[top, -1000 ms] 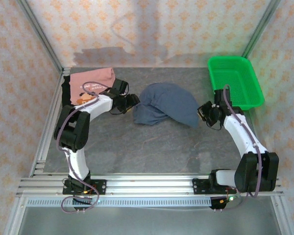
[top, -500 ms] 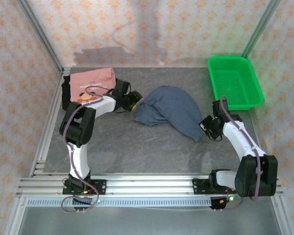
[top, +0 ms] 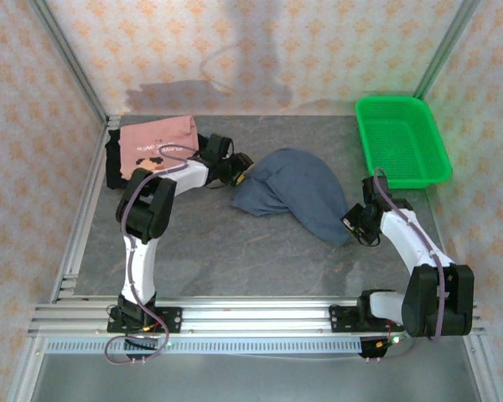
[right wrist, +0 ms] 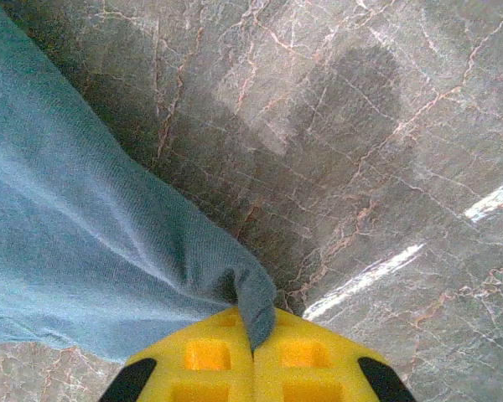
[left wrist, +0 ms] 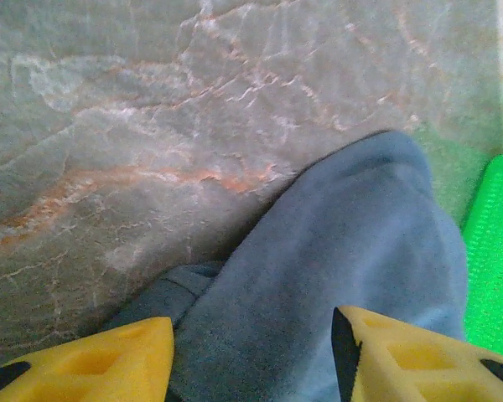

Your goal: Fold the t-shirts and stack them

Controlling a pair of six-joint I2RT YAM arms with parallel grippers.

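Judging by the layout, the task was partly done. The pink shirt (top: 158, 141) was laid flat at the far left corner of the table (top: 235, 251), with the black shirt (top: 114, 163) exposed along its left edge. The blue shirt (top: 293, 188) was left crumpled at mid-table, unfolded and unstacked. Its near right corner was pinched between the closed jaws of the right gripper (right wrist: 253, 322). The left gripper (left wrist: 251, 335) was positioned at its far left edge, jaws apart astride the cloth, with nothing clamped.
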